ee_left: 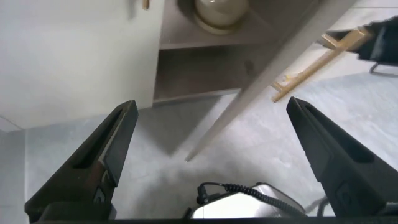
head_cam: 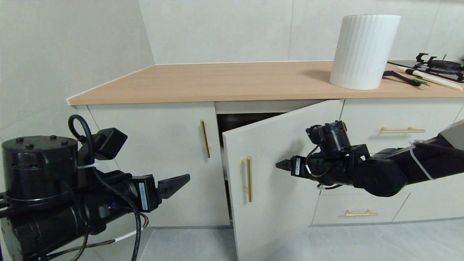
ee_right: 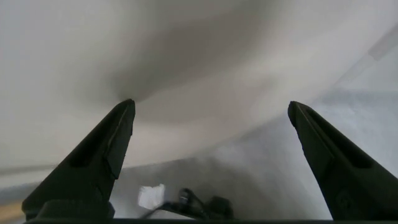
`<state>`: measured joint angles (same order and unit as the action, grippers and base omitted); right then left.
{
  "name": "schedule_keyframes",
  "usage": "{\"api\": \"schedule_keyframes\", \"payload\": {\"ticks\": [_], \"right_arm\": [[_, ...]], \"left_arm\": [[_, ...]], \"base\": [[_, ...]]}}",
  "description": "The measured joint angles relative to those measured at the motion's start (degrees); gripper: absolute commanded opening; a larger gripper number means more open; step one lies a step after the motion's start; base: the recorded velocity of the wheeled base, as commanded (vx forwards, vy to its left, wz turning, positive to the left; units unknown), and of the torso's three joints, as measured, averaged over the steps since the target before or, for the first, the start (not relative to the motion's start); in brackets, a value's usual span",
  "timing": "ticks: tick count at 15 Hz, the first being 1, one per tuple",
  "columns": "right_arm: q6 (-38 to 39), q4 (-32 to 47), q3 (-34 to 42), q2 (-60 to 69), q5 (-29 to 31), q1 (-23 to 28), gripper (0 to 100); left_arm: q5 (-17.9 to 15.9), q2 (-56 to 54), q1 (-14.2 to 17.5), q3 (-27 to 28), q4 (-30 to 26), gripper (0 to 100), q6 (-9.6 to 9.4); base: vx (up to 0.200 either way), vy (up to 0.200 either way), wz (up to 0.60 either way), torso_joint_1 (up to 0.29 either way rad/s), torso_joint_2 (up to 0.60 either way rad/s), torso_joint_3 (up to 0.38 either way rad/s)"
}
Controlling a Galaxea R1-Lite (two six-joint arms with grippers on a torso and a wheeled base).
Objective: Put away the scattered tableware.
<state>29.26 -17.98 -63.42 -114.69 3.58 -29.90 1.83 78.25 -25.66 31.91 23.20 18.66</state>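
Observation:
Scattered utensils lie at the counter's far right by the stove: a long white utensil (head_cam: 433,78) and a black-handled one (head_cam: 400,77). Beside them stands a tall white ribbed container (head_cam: 364,50). Below the counter, a cabinet door (head_cam: 279,152) with a gold handle (head_cam: 248,178) is partly swung out. My right gripper (head_cam: 284,165) is open, just in front of the door's face and to the right of the handle; its fingers (ee_right: 102,155) frame the white panel. My left gripper (head_cam: 178,183) is low on the left, open and holding nothing. Past it, the left wrist view shows a pale bowl (ee_left: 217,12) on the cabinet shelf.
The wooden countertop (head_cam: 217,81) runs from the left wall to a black gas stove (head_cam: 440,65). A shut door with a gold handle (head_cam: 205,139) is left of the opening, and drawers (head_cam: 400,129) are on the right. Grey floor (head_cam: 188,243) lies below.

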Motion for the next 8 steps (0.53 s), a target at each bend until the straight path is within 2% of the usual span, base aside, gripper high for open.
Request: {"api": "schedule_keyframes", "payload": {"ticks": [8], "right_arm": [[9.0, -6.7, -2.6, -1.8, 0.5, -1.0, 100]], "left_arm": [[0.0, 0.2, 0.0, 0.1, 0.0, 100, 0.05]], "base": [[0.0, 0.0, 0.0, 0.0, 0.0, 0.0]]}}
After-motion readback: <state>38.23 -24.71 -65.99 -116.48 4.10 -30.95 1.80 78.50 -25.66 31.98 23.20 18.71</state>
